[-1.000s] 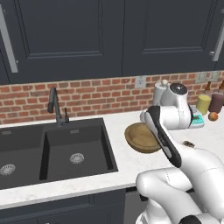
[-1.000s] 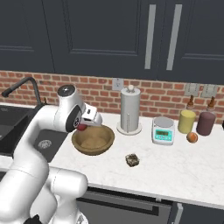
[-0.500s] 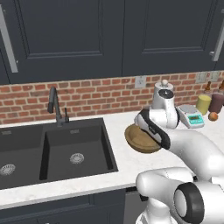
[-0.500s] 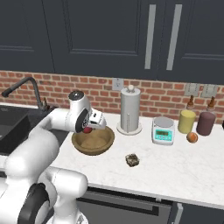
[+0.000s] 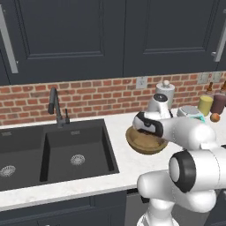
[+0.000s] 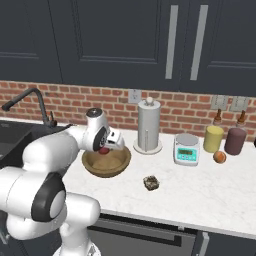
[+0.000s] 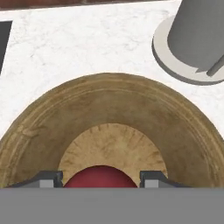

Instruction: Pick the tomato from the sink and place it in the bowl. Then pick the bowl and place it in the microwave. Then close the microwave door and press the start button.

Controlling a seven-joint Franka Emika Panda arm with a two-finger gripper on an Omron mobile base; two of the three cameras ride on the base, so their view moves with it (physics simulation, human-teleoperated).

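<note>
The wooden bowl stands on the white counter to the right of the dark double sink. My gripper hangs low over the bowl's middle, pointing down into it. It is shut on the small red tomato, which sits between the two fingertips just above the bowl's pale floor. In the left base view the hand covers the bowl's back rim. The microwave and its door are out of view.
A paper towel stand rises just behind and right of the bowl. Further right are a kitchen scale, a yellow jar, a dark jar and an orange ball. A small dark lump lies in front. The black faucet stands behind the sink.
The hand has come down nearly straight above the bowl, still carrying the tomato. The bowl has stayed put.
</note>
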